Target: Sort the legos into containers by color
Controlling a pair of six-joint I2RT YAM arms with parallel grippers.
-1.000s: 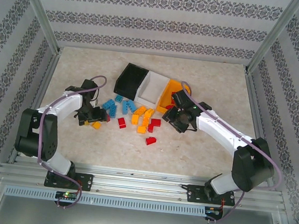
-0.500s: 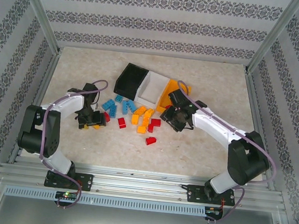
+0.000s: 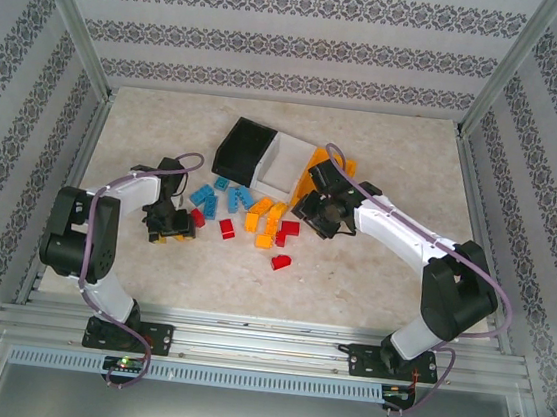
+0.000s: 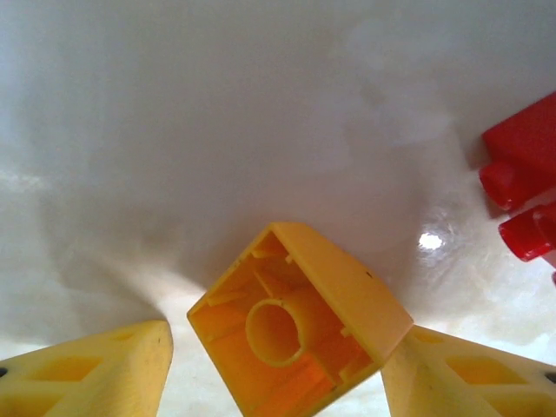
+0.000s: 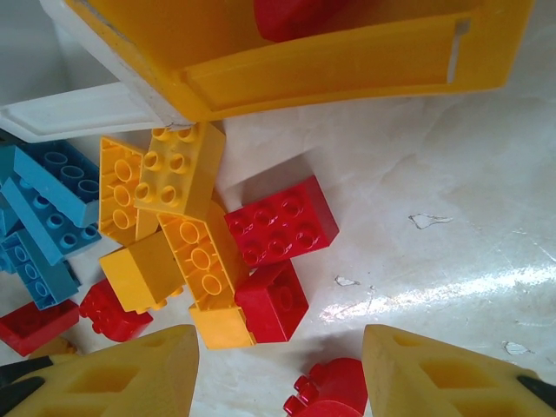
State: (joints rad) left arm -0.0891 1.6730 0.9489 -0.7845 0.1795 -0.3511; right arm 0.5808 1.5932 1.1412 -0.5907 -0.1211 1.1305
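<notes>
In the left wrist view an orange-yellow lego [image 4: 300,326] lies tilted on the table, its hollow underside towards the camera, between the fingers of my left gripper [image 4: 276,340]. The right finger touches its corner; a small gap remains at the left finger. That gripper [image 3: 169,224] is at the left end of the pile. My right gripper [image 3: 313,213] hangs open over red legos [image 5: 282,221] and orange-yellow legos [image 5: 178,169] in front of the orange container [image 5: 330,61], holding nothing. Black [image 3: 245,149], white [image 3: 284,164] and orange [image 3: 325,169] containers stand in a row.
Blue legos [image 3: 221,197], orange-yellow legos [image 3: 267,219] and red legos [image 3: 280,262] lie scattered between the two grippers. A red piece [image 5: 291,17] sits inside the orange container. Another red lego [image 4: 521,174] lies right of the left gripper. Metal frame rails edge the table.
The left gripper's fingers have drawn closer around the orange-yellow lego. The right gripper has moved left and a little farther away, to the pile in front of the orange container.
</notes>
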